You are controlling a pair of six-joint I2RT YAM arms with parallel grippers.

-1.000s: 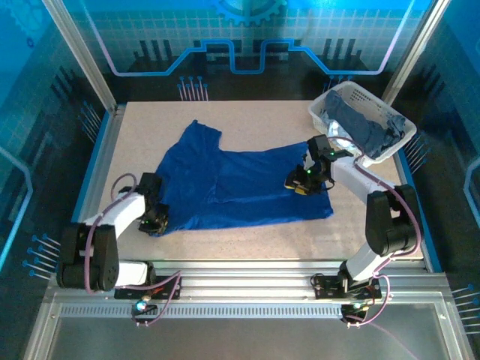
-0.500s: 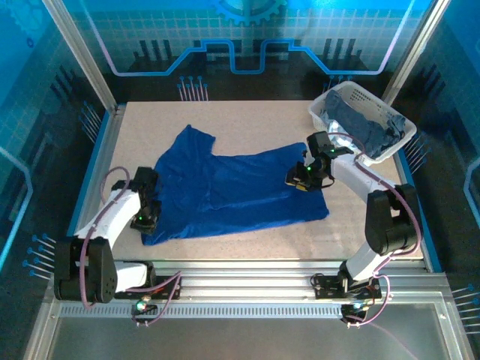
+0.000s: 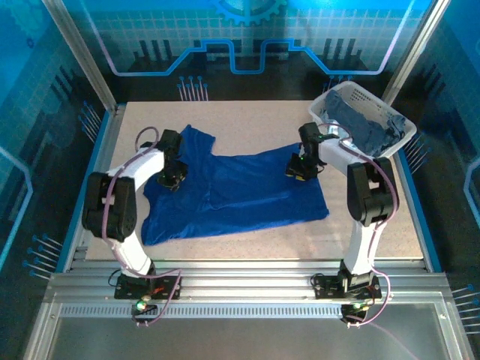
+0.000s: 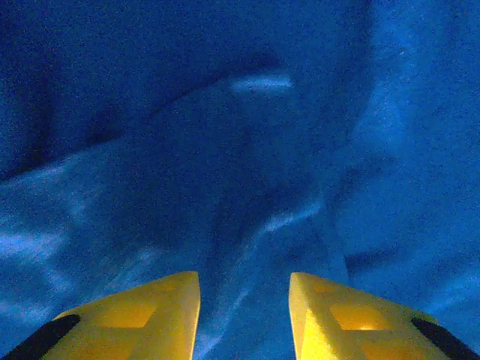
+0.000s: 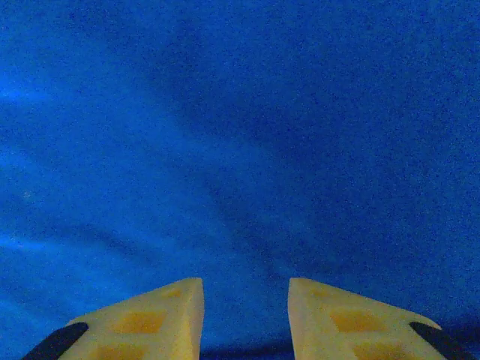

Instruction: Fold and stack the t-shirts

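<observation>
table, near strip (image 3: 300,240): bare surface between the arm bases and the shirt's near edge; open room for dragging or folding toward the bases.
royal blue t-shirt (image 3: 240,196): spread mostly flat mid-table, long axis running left to right, near-left corner sagging toward the bases, one sleeve poking out at the far left; a few ridges on the left half.
left gripper (image 3: 172,178): low over the shirt's far-left part, just below that sleeve; in the left wrist view the left gripper (image 4: 244,276) has its yellow fingers apart, a ridge of blue cloth running toward the gap; nothing visibly pinched.
right gripper (image 3: 298,169): at the shirt's far-right corner; in the right wrist view the right gripper (image 5: 245,281) also stands parted over smooth cloth; no hold visible.
key relation: both tools sit in from the far edge, one toward each end of the long axis, cloth directly beneath and extending toward the bases; a fold judged likeliest to carry the far edge nearward.
far strip: bare table beyond the shirt, free on the left.
white basket (image 3: 328,96): far-right corner, close behind the right gripper; collision risk there.
grey-blue t-shirts (image 3: 364,124): heaped in the basket, unfolded.
</observation>
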